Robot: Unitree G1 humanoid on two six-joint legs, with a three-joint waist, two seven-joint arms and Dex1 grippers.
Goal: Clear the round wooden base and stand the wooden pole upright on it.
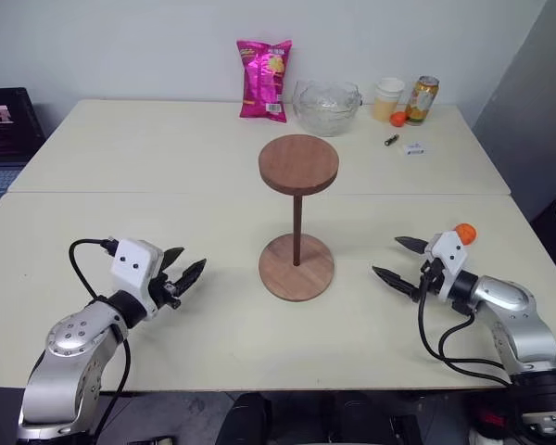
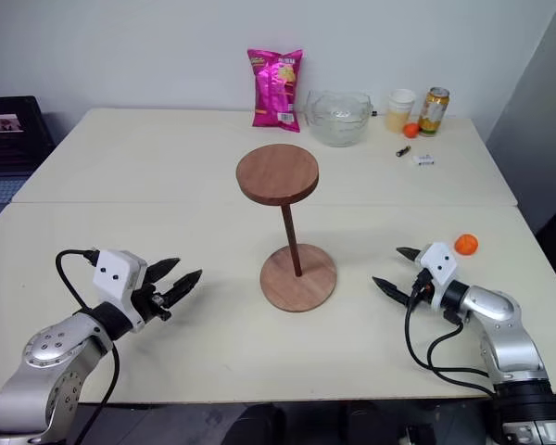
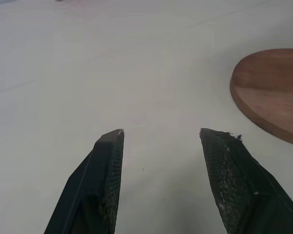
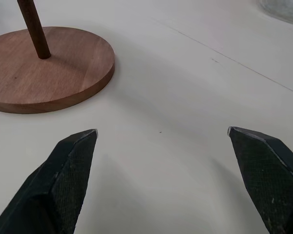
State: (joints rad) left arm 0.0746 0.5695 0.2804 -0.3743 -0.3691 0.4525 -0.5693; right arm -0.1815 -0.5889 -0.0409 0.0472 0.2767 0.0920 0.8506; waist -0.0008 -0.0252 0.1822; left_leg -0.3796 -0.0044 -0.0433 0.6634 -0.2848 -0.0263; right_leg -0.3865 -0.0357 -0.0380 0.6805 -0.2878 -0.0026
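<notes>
The left gripper point(image 1: 178, 273) and the right gripper point(image 1: 397, 260) both hover low over the table point(image 1: 167, 185), each with its jaws spread and nothing between them, the right wider than the left. Between the two, well apart from either, sits the round wooden base point(image 1: 296, 267), bare except for the wooden pole point(image 1: 297, 225), which already stands upright in its centre with its dark disc at the top. The task looks done, so the step in hand is probably just to draw clear: keep both grippers low and off the base rim so the pole is not knocked.

Beyond the grippers, at the table's far edge, are a pink snack bag point(image 1: 264, 79), a glass bowl point(image 1: 326, 108), a cup point(image 1: 386, 99) and a can point(image 1: 422, 100).

The right wrist view shows the pole seated in the base; the left wrist view catches the base's edge point(image 3: 268, 95).
</notes>
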